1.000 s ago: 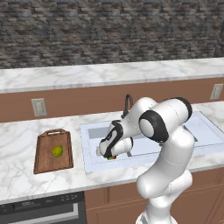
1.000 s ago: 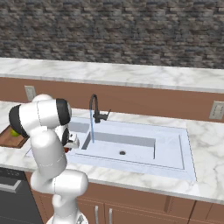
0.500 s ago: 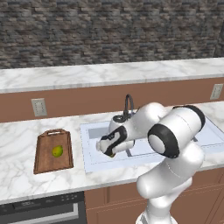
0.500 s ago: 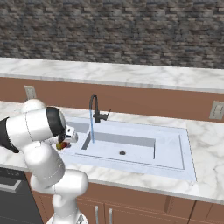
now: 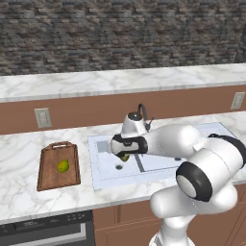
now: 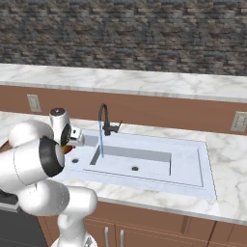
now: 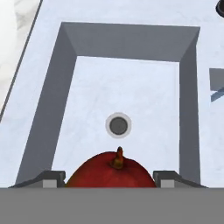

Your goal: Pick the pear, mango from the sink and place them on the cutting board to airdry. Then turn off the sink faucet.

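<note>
My gripper point(image 5: 123, 154) is shut on the mango point(image 5: 125, 157), held above the left basin of the white sink point(image 5: 103, 178). In the hand view the mango's red top and stem point(image 7: 112, 171) sit between my fingertips point(image 7: 53, 180), over the basin's round drain point(image 7: 118, 125). From the right base view the gripper point(image 6: 68, 146) hangs at the sink's left end with a bit of red mango point(image 6: 64, 150) showing. The yellow-green pear point(image 5: 63, 166) lies on the brown cutting board point(image 5: 54, 178), left of the sink. The black faucet point(image 6: 104, 119) is running a thin blue stream point(image 6: 101, 143).
Marble counter point(image 5: 19, 202) surrounds the sink, with a brown backsplash and wall outlets point(image 5: 42, 117) point(image 6: 238, 121) behind. A dark appliance front point(image 5: 48, 231) sits under the counter at lower left. My white arm's elbow point(image 5: 206, 173) bulks over the sink's front edge.
The gripper has risen a little with the mango, up from low in the left basin. The arm's elbow has swung outward. The pear has stayed on the board.
</note>
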{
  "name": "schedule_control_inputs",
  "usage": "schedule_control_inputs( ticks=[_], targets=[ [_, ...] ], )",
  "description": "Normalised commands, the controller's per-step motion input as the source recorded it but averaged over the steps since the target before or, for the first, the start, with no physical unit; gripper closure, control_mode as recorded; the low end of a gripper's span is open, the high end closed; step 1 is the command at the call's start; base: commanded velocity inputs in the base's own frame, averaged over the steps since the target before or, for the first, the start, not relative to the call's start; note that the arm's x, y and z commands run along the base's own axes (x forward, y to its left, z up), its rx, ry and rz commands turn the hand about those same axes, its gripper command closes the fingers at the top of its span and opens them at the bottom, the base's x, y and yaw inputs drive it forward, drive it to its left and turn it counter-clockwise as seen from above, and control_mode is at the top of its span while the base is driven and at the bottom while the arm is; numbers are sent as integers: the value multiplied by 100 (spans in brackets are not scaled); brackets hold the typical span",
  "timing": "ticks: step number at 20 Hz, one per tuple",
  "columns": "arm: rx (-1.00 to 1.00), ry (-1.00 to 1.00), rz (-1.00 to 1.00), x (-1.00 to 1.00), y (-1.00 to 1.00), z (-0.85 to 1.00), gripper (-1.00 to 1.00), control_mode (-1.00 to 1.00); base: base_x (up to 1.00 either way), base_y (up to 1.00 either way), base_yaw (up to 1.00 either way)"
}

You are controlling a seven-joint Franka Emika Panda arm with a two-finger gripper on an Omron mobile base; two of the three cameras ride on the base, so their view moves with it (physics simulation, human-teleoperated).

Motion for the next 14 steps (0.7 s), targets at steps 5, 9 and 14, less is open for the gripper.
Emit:
schedule_control_inputs(
  ticks=[5, 9, 14],
  targets=[
    [0, -1, 0, -8, 0, 74, 100, -100, 0, 0, 0],
    [0, -3, 0, -32, 0, 63, 100, -100, 0, 0, 0],
    [0, -5, 0, -46, 2, 53, 100, -100, 0, 0, 0]
  ],
)
